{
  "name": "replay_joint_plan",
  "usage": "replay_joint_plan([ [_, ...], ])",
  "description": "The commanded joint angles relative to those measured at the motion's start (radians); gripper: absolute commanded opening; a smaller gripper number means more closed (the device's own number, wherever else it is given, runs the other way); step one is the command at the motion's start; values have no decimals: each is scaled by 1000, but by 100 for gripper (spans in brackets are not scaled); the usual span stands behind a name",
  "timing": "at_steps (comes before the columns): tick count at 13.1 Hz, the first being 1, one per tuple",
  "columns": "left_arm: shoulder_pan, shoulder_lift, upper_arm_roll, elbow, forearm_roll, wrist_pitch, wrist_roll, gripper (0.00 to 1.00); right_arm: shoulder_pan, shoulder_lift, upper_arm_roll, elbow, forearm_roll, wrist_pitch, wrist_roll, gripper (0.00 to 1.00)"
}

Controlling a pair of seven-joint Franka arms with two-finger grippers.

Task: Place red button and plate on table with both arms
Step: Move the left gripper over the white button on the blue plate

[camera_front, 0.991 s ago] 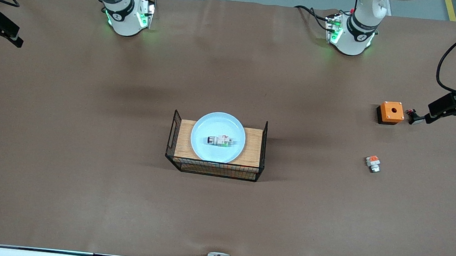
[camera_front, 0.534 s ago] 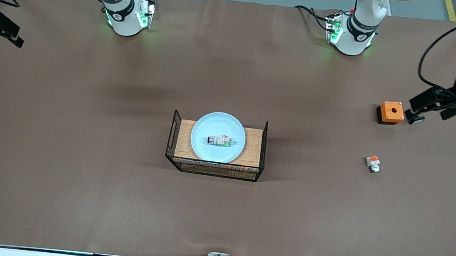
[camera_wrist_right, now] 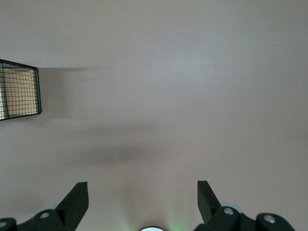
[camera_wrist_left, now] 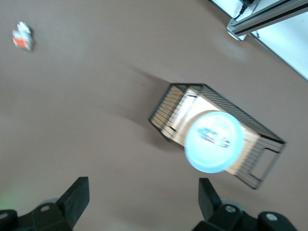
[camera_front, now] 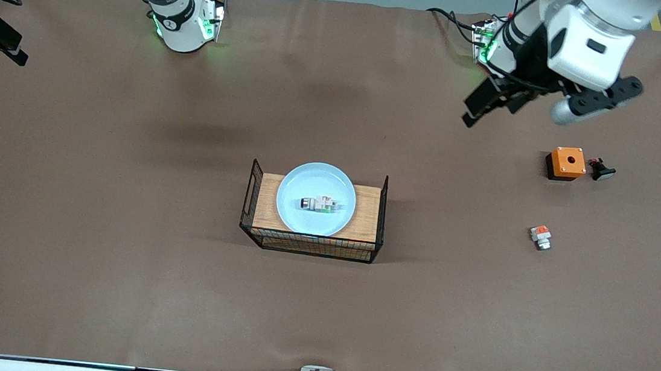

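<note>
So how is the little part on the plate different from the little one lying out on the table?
The red button lies on the plate up on the rack; the orange-topped piece sits on the bare table, toward the left arm's end. The red button has a silver-grey end and a green mark; the other has an orange top. The red button looks longer. Both are tiny, whitish and untouched by any gripper.

Even overhead light, left wrist view motion-blurred

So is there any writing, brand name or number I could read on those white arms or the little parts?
None can be read.
White arm bases: small dark round marks, too small to read.
Orange box with a hole: no lettering.
Pale-blue round plate: plain.
</note>
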Motion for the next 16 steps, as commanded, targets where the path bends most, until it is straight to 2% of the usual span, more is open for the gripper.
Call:
replay_joint_plan([
  [1,8,67,-71,27,-22,48,-209,100,-42,38,10,12,-3,-7,-15,100],
  [2,-14,104,-98,27,-16,86,-315,100,-44,58,10,10,-4,-8,-16,100],
  [5,-126,226,-98,28,16,215,-628,100,-63,110,12,7,-10,-34,-17,100],
  [6,-153,259,-97,28,37,248,-718,100,-62,157,12,15,-10,-36,-19,100],
  [9,-241,357,-89,41,203,314,-1040,100,-64,188,12,30,-12,-27,-19,100],
  [11,-259,444,-83,97,277,326,-1287,100,-65,263,12,45,-18,-24,-19,100],
  [12,-271,486,-83,132,300,326,-1329,100,-71,277,12,61,-21,-24,-19,100],
  [14,-276,514,-83,144,300,337,-1401,100,-68,303,12,76,-36,-25,-19,100],
  [16,-287,561,-76,147,304,378,-1448,100,-41,309,16,96,-130,-24,-6,100],
])
